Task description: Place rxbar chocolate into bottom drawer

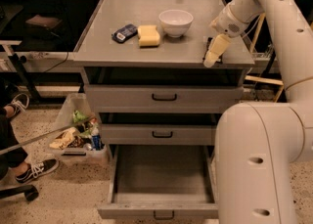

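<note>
The rxbar chocolate [209,42] lies on the grey cabinet top near its right front corner. It is mostly hidden behind my gripper, and only a dark edge shows. My gripper [213,54] points down right over the bar, at the cabinet's front edge. The bottom drawer [161,176] is pulled out, its plain grey inside showing nothing in it. The two drawers above it are shut.
A white bowl [176,21], a yellow sponge [148,35] and a dark blue device [124,33] sit on the cabinet top. A bin of litter [78,135] stands left of the cabinet. A person's shoes [36,169] are at far left. My pale body [259,164] fills the lower right.
</note>
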Motion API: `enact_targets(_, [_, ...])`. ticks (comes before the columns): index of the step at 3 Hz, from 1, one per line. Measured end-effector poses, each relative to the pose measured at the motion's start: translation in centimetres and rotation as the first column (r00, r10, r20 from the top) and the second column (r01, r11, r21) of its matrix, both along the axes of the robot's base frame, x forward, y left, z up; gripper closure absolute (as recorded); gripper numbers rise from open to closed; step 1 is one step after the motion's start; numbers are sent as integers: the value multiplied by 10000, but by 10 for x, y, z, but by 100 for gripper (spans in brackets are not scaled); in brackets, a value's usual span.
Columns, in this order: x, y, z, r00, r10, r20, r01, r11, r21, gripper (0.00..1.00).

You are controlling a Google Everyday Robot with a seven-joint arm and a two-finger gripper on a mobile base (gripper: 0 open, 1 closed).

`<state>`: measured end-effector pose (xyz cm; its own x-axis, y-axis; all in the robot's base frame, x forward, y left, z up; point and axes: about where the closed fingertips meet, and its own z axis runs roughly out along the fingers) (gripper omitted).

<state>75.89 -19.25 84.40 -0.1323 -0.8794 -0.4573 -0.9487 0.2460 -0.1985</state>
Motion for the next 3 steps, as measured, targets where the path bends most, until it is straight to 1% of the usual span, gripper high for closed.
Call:
enact_targets(1, [7, -4, -14, 9997, -241, -2, 241, 9991, 354, 0])
enact_targets(2, [7, -4, -14, 9997, -241, -2, 241, 9991, 354, 3])
enact_targets(3, [7, -4, -14, 9997, -241, -2, 241, 9991, 354, 22])
